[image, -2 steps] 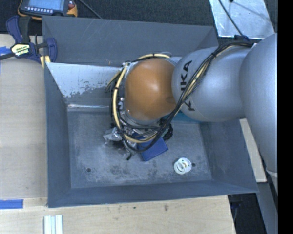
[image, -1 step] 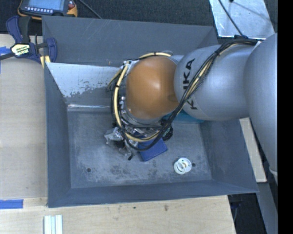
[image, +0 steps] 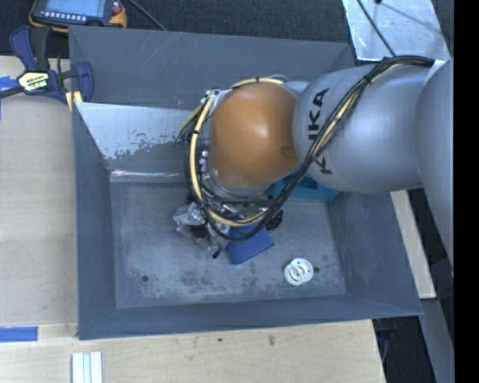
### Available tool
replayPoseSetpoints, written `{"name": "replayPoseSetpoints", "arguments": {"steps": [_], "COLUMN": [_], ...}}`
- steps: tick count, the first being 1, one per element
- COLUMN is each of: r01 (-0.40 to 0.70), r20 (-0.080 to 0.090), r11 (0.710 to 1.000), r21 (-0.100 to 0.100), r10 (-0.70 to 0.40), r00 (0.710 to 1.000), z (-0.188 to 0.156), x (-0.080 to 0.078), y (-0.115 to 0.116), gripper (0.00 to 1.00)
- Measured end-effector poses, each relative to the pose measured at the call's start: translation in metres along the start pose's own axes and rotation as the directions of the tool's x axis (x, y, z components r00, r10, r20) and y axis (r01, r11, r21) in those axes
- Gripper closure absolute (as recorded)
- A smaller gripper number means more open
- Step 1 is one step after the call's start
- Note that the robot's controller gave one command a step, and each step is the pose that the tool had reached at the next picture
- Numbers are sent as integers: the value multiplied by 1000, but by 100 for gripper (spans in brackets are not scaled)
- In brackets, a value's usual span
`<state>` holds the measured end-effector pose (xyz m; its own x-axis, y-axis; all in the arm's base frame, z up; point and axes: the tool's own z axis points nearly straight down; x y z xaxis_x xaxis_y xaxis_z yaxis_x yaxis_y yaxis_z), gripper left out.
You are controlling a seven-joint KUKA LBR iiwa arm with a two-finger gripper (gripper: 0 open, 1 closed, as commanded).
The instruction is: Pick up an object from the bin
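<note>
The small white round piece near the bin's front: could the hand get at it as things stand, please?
Probably yes: the white round piece lies alone on the bin floor, clear of the blue flat piece, nothing over it, and the hand is low in the bin nearby.

The silver-grey arm [image: 375, 126] comes in from the right of the camera view as one thick, rounded link sloping down toward the middle, with black and yellow cables [image: 335, 118] running along its upper side and looping round the wrist. At the wrist sits a domed orange cover [image: 251, 138], turned up toward the camera and hiding most of what hangs beneath it. Below and a little left of that dome the tool [image: 198, 220] juts out as a dark cluster of metal parts ringed by yellow and black wire, pointing downward and leftward.
</note>
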<state>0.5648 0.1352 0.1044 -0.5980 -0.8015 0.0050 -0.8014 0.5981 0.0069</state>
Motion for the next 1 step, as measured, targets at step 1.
{"name": "replayPoseSetpoints", "arguments": {"steps": [1], "r01": [0], "r20": [4], "r11": [1000], "r21": [4], "r10": [0], "r00": [1000], "z": [-22], "x": [-1], "y": [-1], "gripper": [100]}}
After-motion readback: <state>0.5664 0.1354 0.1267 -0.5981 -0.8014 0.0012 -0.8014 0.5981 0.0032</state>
